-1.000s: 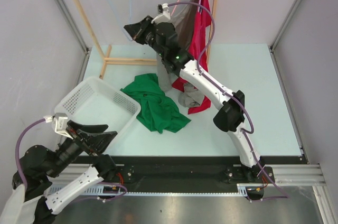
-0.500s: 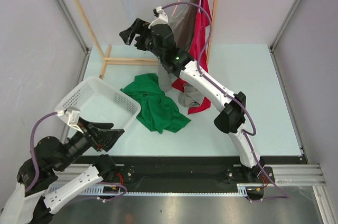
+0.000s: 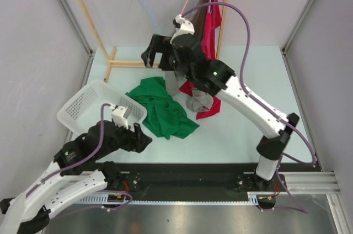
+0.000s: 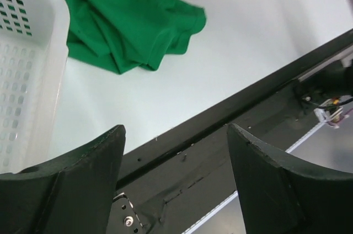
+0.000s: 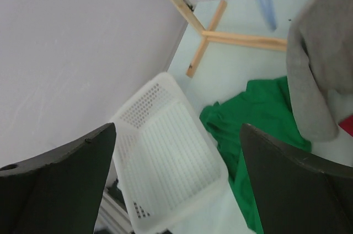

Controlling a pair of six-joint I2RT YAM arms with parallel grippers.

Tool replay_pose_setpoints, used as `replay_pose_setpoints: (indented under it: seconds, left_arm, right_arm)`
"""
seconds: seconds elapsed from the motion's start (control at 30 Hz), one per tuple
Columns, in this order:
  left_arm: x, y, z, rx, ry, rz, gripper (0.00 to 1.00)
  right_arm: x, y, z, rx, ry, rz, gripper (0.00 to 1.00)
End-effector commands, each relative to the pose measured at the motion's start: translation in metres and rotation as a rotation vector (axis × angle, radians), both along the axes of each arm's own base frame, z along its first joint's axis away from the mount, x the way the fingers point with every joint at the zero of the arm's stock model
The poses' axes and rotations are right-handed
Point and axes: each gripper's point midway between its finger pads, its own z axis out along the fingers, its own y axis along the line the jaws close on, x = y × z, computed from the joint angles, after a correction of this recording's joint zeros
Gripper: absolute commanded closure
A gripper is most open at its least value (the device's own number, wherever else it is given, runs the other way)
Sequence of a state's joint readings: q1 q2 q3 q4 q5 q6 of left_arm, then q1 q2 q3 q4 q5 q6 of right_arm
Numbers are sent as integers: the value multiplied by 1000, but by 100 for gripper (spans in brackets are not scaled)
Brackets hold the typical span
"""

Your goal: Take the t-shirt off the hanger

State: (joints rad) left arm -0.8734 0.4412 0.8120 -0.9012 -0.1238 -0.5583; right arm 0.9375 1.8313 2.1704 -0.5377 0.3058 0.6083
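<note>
- Green cotton t-shirt (image 3: 162, 110) lay crumpled on the pale tabletop (image 3: 251, 74); the removal step looked done.
- Right hand (image 3: 156, 53) and left hand (image 3: 142, 138) stood wide, empty.
- Next likely: left hand grasping it.

You're working in a robotics lab test cell, not a home. Plain pale wall panels (image 3: 33, 41) set in aluminium frame posts (image 3: 69, 13) box in a pale green table (image 3: 265, 79). The left arm (image 3: 77, 189) and right arm (image 3: 251, 104) are bolted to a black base rail (image 3: 193, 172), with bare sheet metal (image 3: 209, 217) along its near side. A rough wooden rack (image 3: 87, 16) and a white plastic basket (image 3: 91, 104) stand on the table.
</note>
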Motion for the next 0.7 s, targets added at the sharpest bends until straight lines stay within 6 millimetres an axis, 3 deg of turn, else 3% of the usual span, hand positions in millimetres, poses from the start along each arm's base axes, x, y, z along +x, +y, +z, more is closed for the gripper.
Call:
replay_pose_setpoints:
  seconds: [0.0,0.03,0.1,0.17,0.2,0.23,0.27,0.33,0.47,0.57,0.6,0.63,0.67]
  left_arm:
    - [17,-14,-7,48,24,19,20]
    - [20,-16,-8,47,26,30,20]
    - [31,-25,-11,42,26,53,16]
    - [42,-33,-19,71,34,70,16]
    - [50,-34,-17,84,17,97,15]
    - [56,-34,-22,121,23,116,15]
    - [62,-37,-32,165,52,139,15]
    - [75,-41,-34,189,48,190,13]
    - [95,-57,-45,211,113,286,8]
    - [112,-67,-55,281,160,358,0]
    - [120,-74,-44,259,160,391,0]
    - [127,-80,-60,300,196,428,0]
    - [133,-86,-53,288,204,447,0]
  right_arm:
    - [-31,-47,-12,-118,12,-37,0]
    - [-45,-62,5,-85,-8,-35,0]
    - [-61,-73,-12,-120,1,-36,1]
    - [-79,-99,0,-91,-27,-46,0]
    - [-83,-106,-18,-118,-6,-48,0]
    - [-87,-113,-20,-108,-1,-51,0]
    - [-97,-131,-7,-68,-19,-57,0]
    - [-104,-144,-22,-83,-1,-61,0]
    - [-124,-182,-13,-33,-21,-83,0]
    - [-131,-200,-16,-38,-16,-103,1]
    - [-136,-209,-13,-32,-21,-108,0]
    - [-138,-216,-12,-29,-26,-123,0]
    - [-139,-221,-14,-31,-25,-130,0]
